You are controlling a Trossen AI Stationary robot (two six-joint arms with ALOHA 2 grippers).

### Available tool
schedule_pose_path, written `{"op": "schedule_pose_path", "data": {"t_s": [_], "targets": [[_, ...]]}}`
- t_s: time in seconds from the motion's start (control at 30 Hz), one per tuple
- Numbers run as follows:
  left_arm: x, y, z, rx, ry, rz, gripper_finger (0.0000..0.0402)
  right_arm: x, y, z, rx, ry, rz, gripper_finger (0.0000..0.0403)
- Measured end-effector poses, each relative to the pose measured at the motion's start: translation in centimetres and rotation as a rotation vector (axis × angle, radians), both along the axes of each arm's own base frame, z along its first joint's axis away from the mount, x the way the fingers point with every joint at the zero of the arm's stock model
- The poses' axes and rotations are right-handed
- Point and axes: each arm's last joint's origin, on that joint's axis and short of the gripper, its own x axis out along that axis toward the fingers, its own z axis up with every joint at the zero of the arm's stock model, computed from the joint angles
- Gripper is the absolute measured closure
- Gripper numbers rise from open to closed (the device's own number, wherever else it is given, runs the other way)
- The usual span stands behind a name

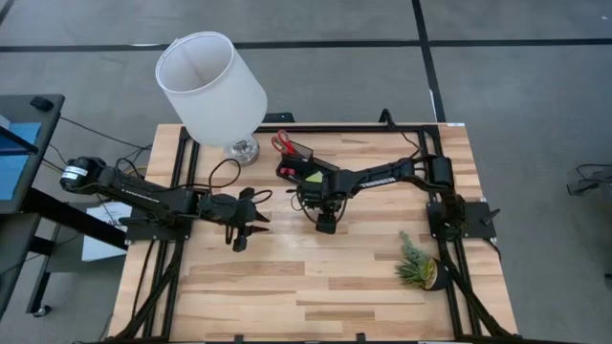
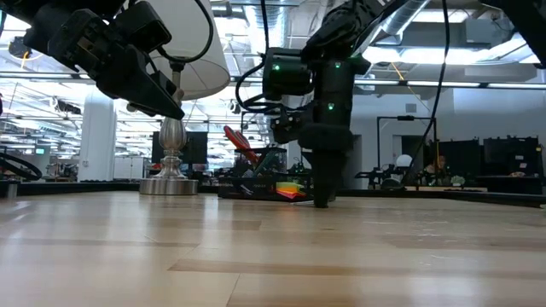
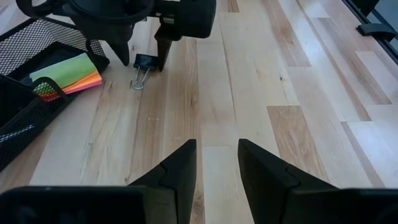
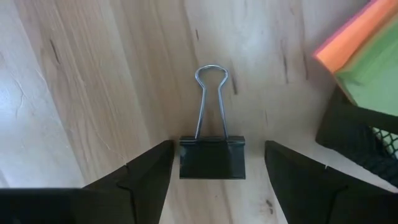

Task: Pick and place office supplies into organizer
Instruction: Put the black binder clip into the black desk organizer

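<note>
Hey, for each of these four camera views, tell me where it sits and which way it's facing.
High view: above the table, looking straight down; both arms, lamp, plant.
Low view: at table-top height, looking level across the table; both arms come in from above.
Left wrist view: on the left arm, looking past its own fingers at the right gripper over the binder clip.
Right wrist view: on the right arm, facing down; its open fingers flank the clip.
Shared: both wrist views show the clip and the sticky-note pad.
</note>
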Motion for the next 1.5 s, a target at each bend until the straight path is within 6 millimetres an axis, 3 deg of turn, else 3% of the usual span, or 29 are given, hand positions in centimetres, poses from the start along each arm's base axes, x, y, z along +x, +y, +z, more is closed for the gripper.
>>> {"op": "schedule_pose_path", "data": {"t_s": [0.17, 0.4, 0.47, 0.6, 0.8, 0.93, 1.1, 1.27, 1.5], "targets": [[0.0, 0.0, 0.0, 0.0, 0.0, 0.0, 0.029, 0.0, 0.0, -0.2, 0.019, 0.006, 0.019, 0.0172], [0.0, 0.0, 0.0, 0.001, 0.0, 0.0, 0.029, 0.1, -0.1, -0.3, 0.049, -0.007, 0.067, 0.027], [0.0, 0.0, 0.0, 0.001, 0.0, 0.0, 0.029, 0.3, 0.0, 0.1, 0.047, -0.03, 0.097, 0.0274], [0.0, 0.0, 0.0, 0.001, 0.0, 0.0, 0.029, 2.3, 0.5, 1.5, 0.047, -0.147, 0.112, 0.0274], [0.0, 0.0, 0.0, 0.0, 0.0, 0.0, 0.029, 5.6, 1.3, 5.7, -0.004, -0.418, 0.147, 0.0264], [0.1, 0.0, 0.2, -0.034, -0.002, 0.009, 0.029, 6.8, 0.0, 7.3, -0.196, -0.538, 0.092, 0.025], [0.2, -0.3, 0.3, -0.049, -0.02, -0.025, 0.029, 6.9, -2.9, 7.6, -0.257, -0.573, -0.029, 0.0274], [0.2, -0.5, 0.4, -0.048, -0.028, -0.038, 0.029, 6.4, -6.0, 6.0, -0.277, -0.499, -0.148, 0.0271], [0.2, -0.5, 0.4, -0.048, -0.031, -0.04, 0.029, 5.2, -8.7, 5.0, -0.27, -0.467, -0.249, 0.0219]]}}
